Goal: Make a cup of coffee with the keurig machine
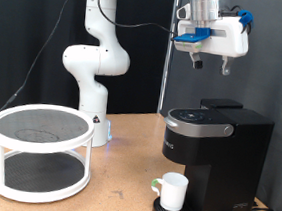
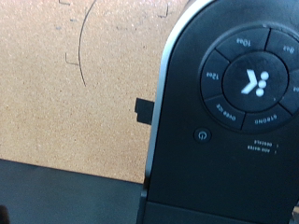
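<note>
The black keurig machine stands on the table at the exterior view's right, lid shut. The white cup sits on its round drip base under the spout, handle towards the exterior view's left. My gripper hangs high above the machine's lid, well apart from it, with nothing between its fingers. The wrist view looks straight down on the machine's top with its ring of buttons and a power button. A dark fingertip just shows in the wrist view's bottom left corner.
A white two-tier round rack with dark mesh shelves stands at the exterior view's left. The arm's white base is behind it. A black curtain backs the scene. Bare wooden table lies beside the machine.
</note>
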Robot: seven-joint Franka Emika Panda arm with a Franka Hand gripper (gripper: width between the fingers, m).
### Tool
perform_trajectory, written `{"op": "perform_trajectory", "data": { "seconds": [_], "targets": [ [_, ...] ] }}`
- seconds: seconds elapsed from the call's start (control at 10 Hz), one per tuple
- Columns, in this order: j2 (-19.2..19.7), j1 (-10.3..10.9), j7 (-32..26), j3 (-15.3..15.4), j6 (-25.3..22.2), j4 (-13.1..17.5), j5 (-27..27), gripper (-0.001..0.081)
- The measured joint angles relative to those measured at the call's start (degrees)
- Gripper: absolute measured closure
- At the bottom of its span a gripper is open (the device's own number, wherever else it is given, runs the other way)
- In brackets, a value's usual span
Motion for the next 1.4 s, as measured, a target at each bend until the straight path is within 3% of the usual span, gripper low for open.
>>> {"op": "perform_trajectory", "data": {
  "seconds": [1.0, 1.1, 1.2, 1.3, 1.4],
  "targets": [
    [-2.38, 0.02, -1.94, 0.12, 6.14, -8.66, -1.45, 0.0072],
    [-2.56, 0.02, -1.94, 0.12, 6.75, -9.63, -1.45, 0.0122],
    [-2.61, 0.02, -1.95, 0.12, 7.36, -10.5, -1.45, 0.0122],
    [-2.62, 0.02, -1.98, 0.12, 7.9, -11.32, -1.45, 0.0315],
    [-2.62, 0.02, -2.03, 0.12, 8.22, -12.0, -1.45, 0.0315]
  ]
}}
